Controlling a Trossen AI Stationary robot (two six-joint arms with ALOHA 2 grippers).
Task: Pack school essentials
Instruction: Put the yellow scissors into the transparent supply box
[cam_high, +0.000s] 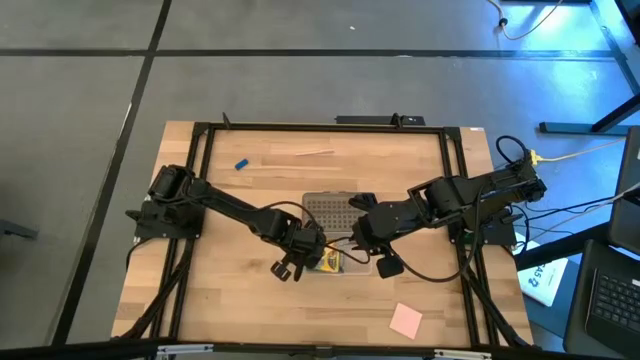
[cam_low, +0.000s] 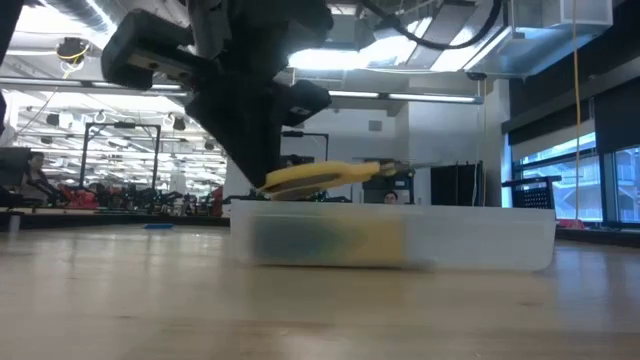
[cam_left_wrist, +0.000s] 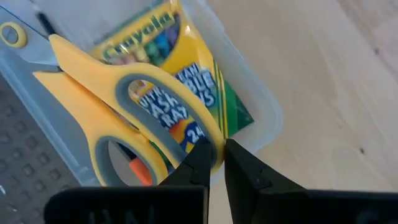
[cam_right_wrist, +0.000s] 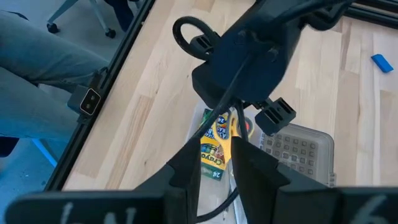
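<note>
Dark fingers (cam_left_wrist: 199, 168) of the left end effector (cam_left_wrist: 216, 155) fill the foreground of the left wrist view, pinched tight on the rim of one handle loop of the yellow-handled scissors (cam_left_wrist: 118, 118). These scissors lie flat over the green-and-yellow crayon box (cam_left_wrist: 186, 81), their long axis running from the pinched loop to the grey blades at the far corner of the clear plastic case (cam_left_wrist: 261, 112). Printed on the box front, "Crayola" reads clearly; below it come parts of "ULTRA", "WASHABLE", "CRAYONS" and "24". The box rests inside the case, its length along the case wall.

From the low view, the scissors sit level just above the case rim, with the left arm coming down onto them.

From overhead, the case stands mid-surface (cam_high: 250, 300) between both arms, its grey perforated lid (cam_high: 325, 208) on the far part. The right end effector (cam_right_wrist: 214, 152) hovers over the case with its fingers narrowly apart, holding nothing.

A pink square sticky-note pad (cam_high: 405, 320) lies near the front edge, a tiny blue eraser (cam_high: 241, 163) and a pale stick (cam_high: 313, 153) toward the far edge.
</note>
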